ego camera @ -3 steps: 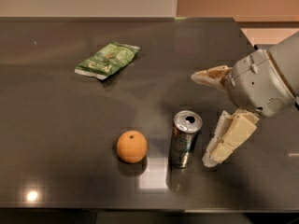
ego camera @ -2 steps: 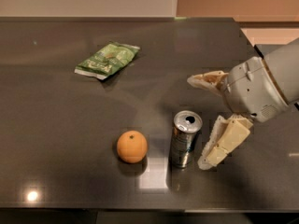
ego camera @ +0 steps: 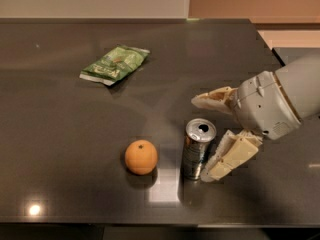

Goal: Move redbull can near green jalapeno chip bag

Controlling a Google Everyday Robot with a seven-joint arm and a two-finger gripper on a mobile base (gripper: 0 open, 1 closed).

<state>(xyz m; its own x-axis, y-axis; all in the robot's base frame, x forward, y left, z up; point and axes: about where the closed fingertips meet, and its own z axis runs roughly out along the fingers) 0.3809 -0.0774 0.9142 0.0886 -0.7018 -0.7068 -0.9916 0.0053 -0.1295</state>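
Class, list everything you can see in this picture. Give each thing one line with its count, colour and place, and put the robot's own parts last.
table: one, dark grey and glossy, fills most of the view.
green jalapeno chip bag: one, green with lighter print, lying flat at the far left of the table.
orange: one, orange, near the front edge, left of the can and apart from it.
redbull can: one, silver with dark side panels, upright near the front, right of the orange.
robot arm: one, pale grey, reaching in from the right.
gripper: one, cream fingers, open, one finger behind the can and one at its front right.
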